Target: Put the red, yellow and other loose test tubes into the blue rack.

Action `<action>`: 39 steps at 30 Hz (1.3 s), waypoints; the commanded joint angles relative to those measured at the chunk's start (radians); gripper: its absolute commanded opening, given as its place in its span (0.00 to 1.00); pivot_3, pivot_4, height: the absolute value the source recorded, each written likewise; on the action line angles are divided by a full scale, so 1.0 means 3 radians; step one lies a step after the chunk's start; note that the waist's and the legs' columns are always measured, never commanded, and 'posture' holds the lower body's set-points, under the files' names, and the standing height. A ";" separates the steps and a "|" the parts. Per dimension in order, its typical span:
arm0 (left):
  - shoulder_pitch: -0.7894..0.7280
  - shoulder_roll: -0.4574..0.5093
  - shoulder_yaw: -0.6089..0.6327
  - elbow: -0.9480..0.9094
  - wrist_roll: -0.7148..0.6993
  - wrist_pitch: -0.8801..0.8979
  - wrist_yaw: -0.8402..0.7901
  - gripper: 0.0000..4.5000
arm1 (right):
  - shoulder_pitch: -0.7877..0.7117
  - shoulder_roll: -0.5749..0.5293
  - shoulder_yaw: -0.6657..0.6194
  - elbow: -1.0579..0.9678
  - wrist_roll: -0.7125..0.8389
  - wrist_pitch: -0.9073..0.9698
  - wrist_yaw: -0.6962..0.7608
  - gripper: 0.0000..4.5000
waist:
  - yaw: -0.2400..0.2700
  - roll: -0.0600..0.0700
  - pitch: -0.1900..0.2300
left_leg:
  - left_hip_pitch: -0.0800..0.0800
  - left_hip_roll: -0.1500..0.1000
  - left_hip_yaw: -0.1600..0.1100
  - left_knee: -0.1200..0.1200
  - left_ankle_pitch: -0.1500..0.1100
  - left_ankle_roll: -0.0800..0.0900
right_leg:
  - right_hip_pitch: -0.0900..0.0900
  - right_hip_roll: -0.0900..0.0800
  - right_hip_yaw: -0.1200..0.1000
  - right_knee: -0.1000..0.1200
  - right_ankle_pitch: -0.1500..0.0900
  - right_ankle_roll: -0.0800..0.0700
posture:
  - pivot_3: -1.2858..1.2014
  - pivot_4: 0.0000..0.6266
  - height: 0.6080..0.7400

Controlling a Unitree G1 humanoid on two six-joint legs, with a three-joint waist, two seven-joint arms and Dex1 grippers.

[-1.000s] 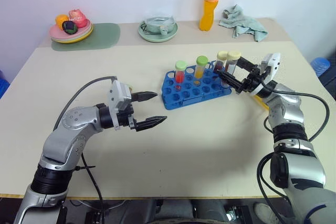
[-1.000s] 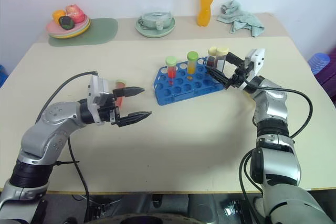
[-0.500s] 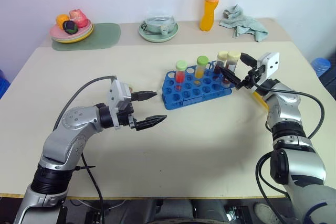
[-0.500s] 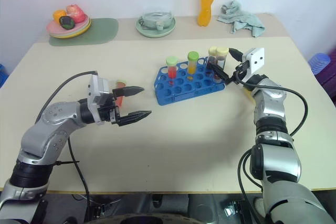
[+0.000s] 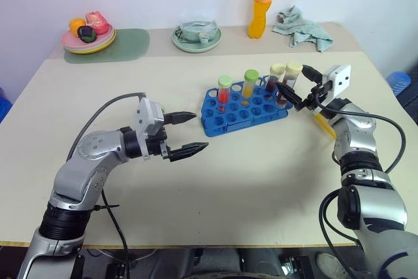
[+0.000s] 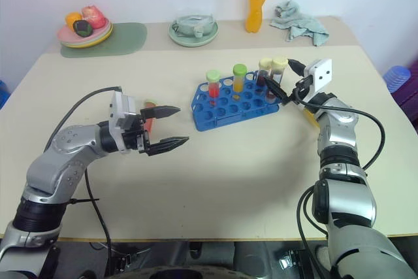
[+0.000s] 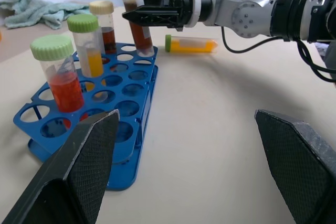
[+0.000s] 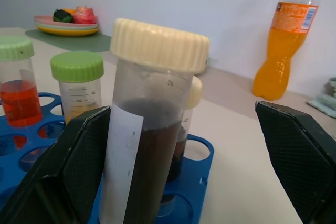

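The blue rack sits mid-table with several capped tubes upright in it: a red one, a yellow one and two brown ones with cream caps. My right gripper is open, its fingers standing wide on either side of the nearer brown tube without gripping it. A loose yellow tube lies on the table beyond the rack, under my right arm. A loose red tube lies just behind my left gripper, which hovers open and empty to the left of the rack.
Along the back edge stand an orange drink bottle, a teal cloth, a pale green plate and a fruit plate on a green mat.
My right wrist has turned and shifted a little, its fingers staying around the brown tube in the rack. The left arm and the tubes have kept still.
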 commanded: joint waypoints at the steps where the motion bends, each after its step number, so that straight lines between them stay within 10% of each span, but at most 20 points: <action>1: -0.0030 0.0007 0.0025 -0.0044 -0.0010 -0.0052 -0.0024 0.95 | -0.0002 -0.0043 -0.0072 -0.0137 0.0076 -0.0049 0.0022 0.99 | 0.0000 0.0000 0.0000 | 0.0000 0.0000 0.0000 0.0000 0.0000 0.0000 | 0.0000 0.0000 0.0000 0.0000 0.0000 0.0000 | 0.52 0.24 0.99; 18: -0.0054 -0.0011 0.0019 -0.0016 -0.0004 -0.0060 -0.0053 0.95 | 0.0614 -0.0028 -0.0058 -0.1306 0.0419 0.0631 0.0244 0.99 | 0.0004 0.0000 0.0000 | 0.0000 0.0000 0.0000 0.0000 0.0000 0.0000 | -0.0001 -0.0001 0.0000 0.0000 0.0000 0.0000 | 0.52 0.24 0.99; 39: -0.0006 -0.0024 0.0033 -0.0049 -0.0009 -0.0057 -0.0011 0.95 | 0.0416 -0.0003 0.0109 -0.1044 0.0225 0.0499 0.0219 0.99 | 0.0007 0.0000 0.0000 | 0.0000 0.0000 0.0000 0.0000 0.0000 0.0000 | -0.0001 -0.0001 0.0000 0.0000 0.0000 0.0000 | 0.52 0.24 0.99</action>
